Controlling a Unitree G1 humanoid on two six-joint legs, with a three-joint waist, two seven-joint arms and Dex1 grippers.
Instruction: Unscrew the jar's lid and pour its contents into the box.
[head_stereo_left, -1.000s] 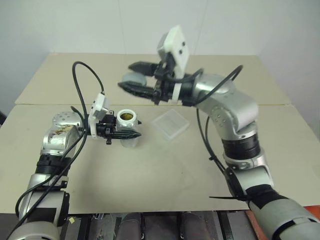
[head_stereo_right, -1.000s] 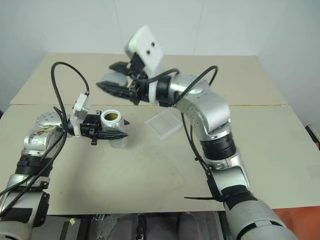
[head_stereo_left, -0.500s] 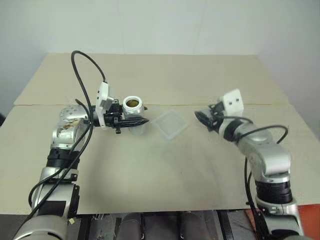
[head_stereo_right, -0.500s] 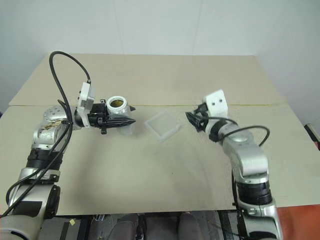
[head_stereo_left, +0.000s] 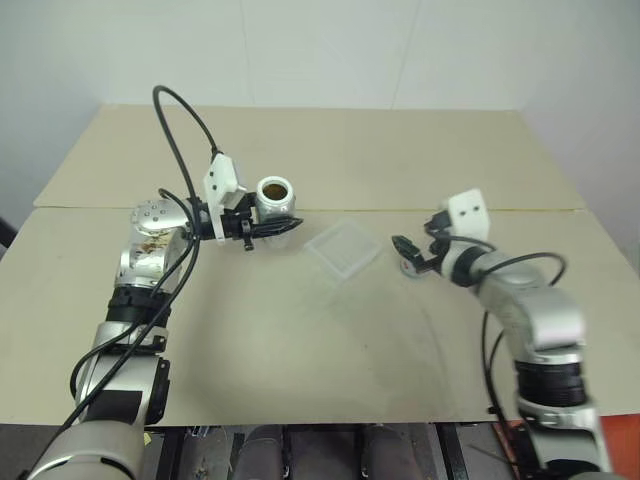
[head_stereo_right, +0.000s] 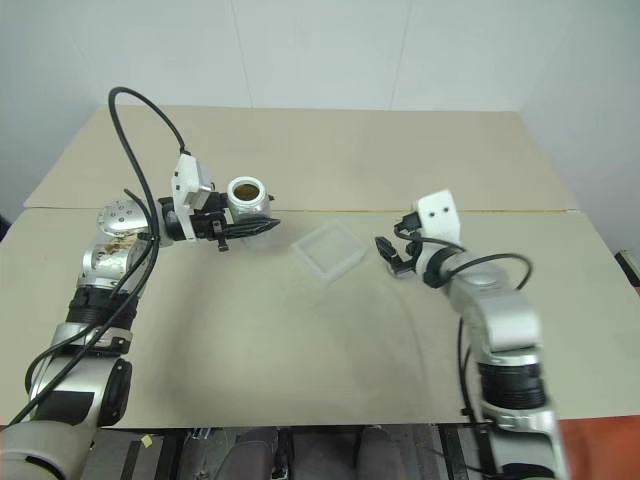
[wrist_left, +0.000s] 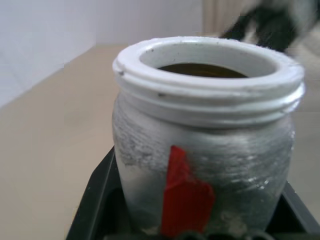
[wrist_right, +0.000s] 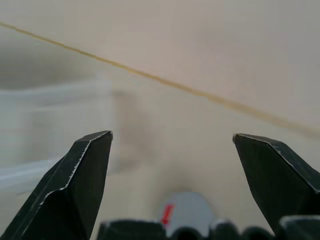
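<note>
We hold the open jar (head_stereo_left: 272, 193) upright in our left gripper (head_stereo_left: 268, 228), clamped; the clear box (head_stereo_left: 342, 249) lies rightward, nearer our wide-open right gripper (head_stereo_left: 405, 256)

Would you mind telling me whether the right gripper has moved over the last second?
Yes. The right gripper has swung down and to the robot's right, from above and behind the box to low beside its right edge.
</note>
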